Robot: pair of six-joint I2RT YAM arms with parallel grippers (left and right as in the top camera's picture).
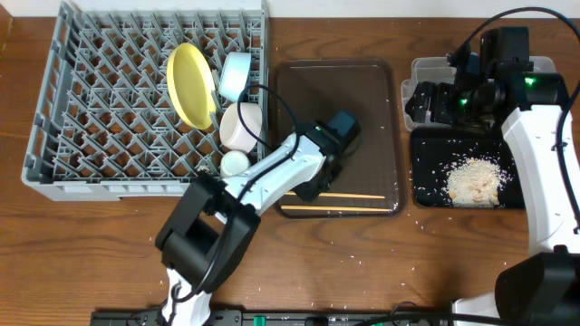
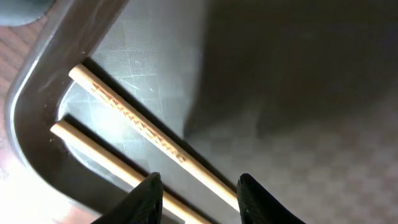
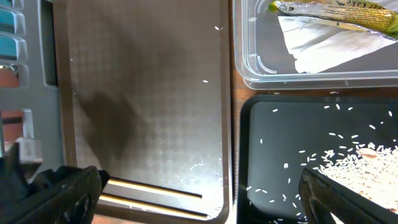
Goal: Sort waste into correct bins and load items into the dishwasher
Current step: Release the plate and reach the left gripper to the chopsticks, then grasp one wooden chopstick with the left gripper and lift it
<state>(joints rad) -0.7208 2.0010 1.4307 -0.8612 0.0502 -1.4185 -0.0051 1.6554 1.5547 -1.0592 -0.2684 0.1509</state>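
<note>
Straddling one chopstick (image 2: 137, 127), the left end effector (image 2: 198, 199) stands partly open and grips nothing. The second chopstick (image 2: 93, 152) lies just beside, both near the rim of the brown tray (image 2: 298, 93). The right end effector (image 3: 199, 202) is fully open and empty. Rice (image 3: 354, 162) lies in the black tray (image 3: 273, 124). Wrapper (image 3: 336, 11) and napkin (image 3: 323, 43) lie in the tub (image 3: 249, 71). Plate (image 1: 190, 86), blue bowl (image 1: 236, 75), white bowl (image 1: 241, 125) and cup (image 1: 235, 163) sit in the rack (image 1: 91, 109).

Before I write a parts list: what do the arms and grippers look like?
Both have white links and black joints. The left arm carries a looping black cable and a bluish wrist block; the right arm shows green lights and black cables. The left gripper and right gripper have black fingers.
</note>
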